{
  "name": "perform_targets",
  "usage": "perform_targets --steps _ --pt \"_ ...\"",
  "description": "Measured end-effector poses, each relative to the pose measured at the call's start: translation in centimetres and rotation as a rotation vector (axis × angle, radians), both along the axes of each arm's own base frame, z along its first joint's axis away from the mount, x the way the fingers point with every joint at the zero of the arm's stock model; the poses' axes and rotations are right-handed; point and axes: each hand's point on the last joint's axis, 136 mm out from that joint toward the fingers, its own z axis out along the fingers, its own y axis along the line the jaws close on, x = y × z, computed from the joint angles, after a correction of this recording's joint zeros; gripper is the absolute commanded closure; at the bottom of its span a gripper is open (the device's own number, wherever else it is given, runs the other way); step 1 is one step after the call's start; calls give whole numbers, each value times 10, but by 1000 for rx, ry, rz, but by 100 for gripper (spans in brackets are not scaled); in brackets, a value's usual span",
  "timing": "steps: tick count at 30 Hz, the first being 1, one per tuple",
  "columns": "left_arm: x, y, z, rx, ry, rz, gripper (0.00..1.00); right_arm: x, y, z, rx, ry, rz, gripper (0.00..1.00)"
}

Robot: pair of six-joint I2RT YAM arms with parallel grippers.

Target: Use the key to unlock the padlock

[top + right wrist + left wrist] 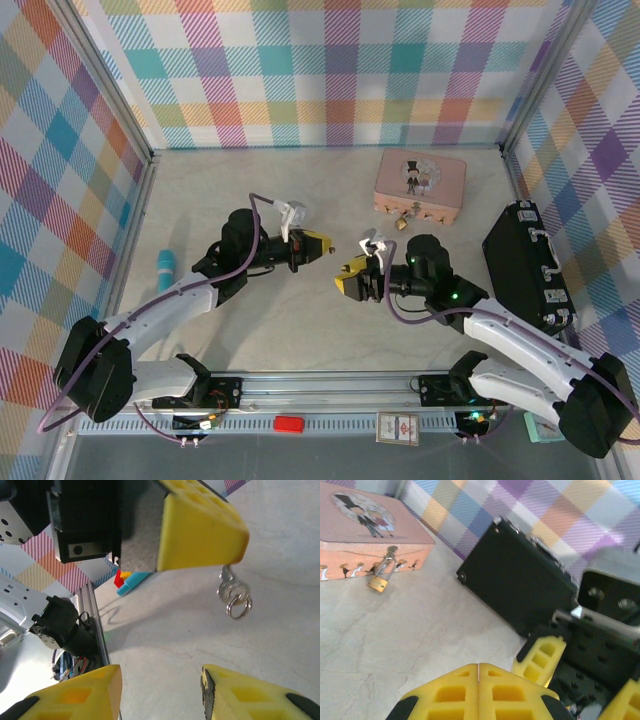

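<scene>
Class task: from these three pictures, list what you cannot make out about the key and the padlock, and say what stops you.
- key, right wrist view: its blade is hidden between the pads of the shut left gripper; the bow and ring hang below.
- key, top view: too small to pick out at the gripper tips.
- padlock, left wrist view: its keyhole side is turned away, so the keyhole cannot be seen.
- padlock, top view: too small to tell whether its shackle is closed.

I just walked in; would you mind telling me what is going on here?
The left pincer is shut on a small grey metal key, its ring dangling below. The right pincer faces it, open and empty. The small brass padlock hangs on the clasp of the pink rectangular tin, untouched.
</scene>
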Motion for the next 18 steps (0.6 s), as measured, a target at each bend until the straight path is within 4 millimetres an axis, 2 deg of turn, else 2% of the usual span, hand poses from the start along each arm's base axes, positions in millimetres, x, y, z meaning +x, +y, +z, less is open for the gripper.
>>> perform_targets --steps 4,11,18 --pt "6 2 7 -45 35 48 100 9 -3 4 45 -9 -38 49" --pt "-2 3 23 -88 22 51 100 42 -23 24 198 25 -117 48" --pt "-13 -5 30 -108 -2 24 100 48 -12 47 308 87 -45 49"
